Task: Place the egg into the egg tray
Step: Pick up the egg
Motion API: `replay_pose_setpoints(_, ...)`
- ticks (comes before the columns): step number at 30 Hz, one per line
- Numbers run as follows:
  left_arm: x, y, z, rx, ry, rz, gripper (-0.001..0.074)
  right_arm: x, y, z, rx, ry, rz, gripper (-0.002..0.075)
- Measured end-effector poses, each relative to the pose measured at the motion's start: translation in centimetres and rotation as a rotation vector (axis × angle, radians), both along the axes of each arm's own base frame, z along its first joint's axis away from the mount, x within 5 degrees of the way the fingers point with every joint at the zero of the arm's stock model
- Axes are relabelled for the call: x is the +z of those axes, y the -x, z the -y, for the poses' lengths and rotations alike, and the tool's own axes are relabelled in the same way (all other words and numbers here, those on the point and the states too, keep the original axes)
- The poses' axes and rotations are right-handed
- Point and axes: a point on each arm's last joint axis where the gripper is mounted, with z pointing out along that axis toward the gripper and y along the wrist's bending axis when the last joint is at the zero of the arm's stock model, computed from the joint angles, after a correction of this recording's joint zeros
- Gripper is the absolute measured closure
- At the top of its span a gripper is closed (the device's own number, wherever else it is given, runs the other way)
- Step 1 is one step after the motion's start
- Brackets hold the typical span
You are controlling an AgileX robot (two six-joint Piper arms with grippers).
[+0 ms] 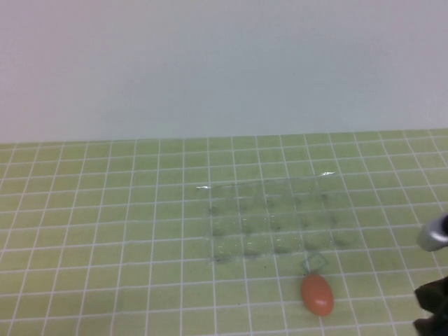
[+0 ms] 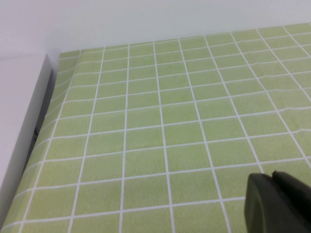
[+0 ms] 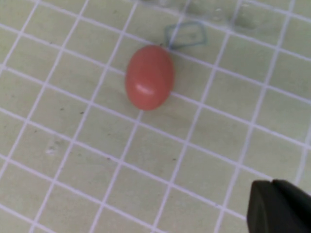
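Nearest the high camera, an orange-brown egg [image 1: 317, 293] lies on its side on the green checked table [image 1: 105, 210], just off the near edge of the clear egg tray [image 1: 273, 217] and beside a small pen-drawn diamond [image 1: 314, 263] on the cloth. Only glints and faint cup shadows mark out the tray, whose cups all appear vacant. At the lower right edge of the high view, the dark tip of the right claw [image 1: 432, 308] sits near the egg but apart from it, with part of a grey arm link [image 1: 434, 234] above it. From the right wrist camera, the egg [image 3: 149, 76] fills the middle of the scene while only a dark corner of the right claw [image 3: 279, 206] shows; whether it is open or closed cannot be told. Out of the high view altogether, the left claw [image 2: 277, 204] appears only in its own wrist camera, as a dark corner over bare cloth, its state likewise impossible to tell. Nothing is gripped, so the task seems to stand at the approach to the egg. Judging by this layout, the next move calls for the right arm to centre over the egg, close gently around its smooth shell, and carry it the short way to a near cup.
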Motion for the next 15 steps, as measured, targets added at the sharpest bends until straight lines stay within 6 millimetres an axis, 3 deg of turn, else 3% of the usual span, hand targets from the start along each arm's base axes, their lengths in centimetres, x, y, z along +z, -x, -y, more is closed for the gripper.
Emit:
replay_pose_setpoints(7, 0.0, 0.0, 0.0, 0.0, 0.0, 0.0, 0.0735, -0.1, -3.2, -6.0, 0.1, 0.039, -0.14, 0.0696)
replay_pose_setpoints(11, 0.0, 0.0, 0.0, 0.0, 0.0, 0.0, 0.0735, -0.1, -5.1, -8.4, 0.116, 0.075, -0.204, 0.0531)
replay_pose_setpoints(15, 0.0, 0.0, 0.0, 0.0, 0.0, 0.0, 0.0735, -0.9, -7.1, -10.3, 0.083, 0.109, -0.304, 0.0288)
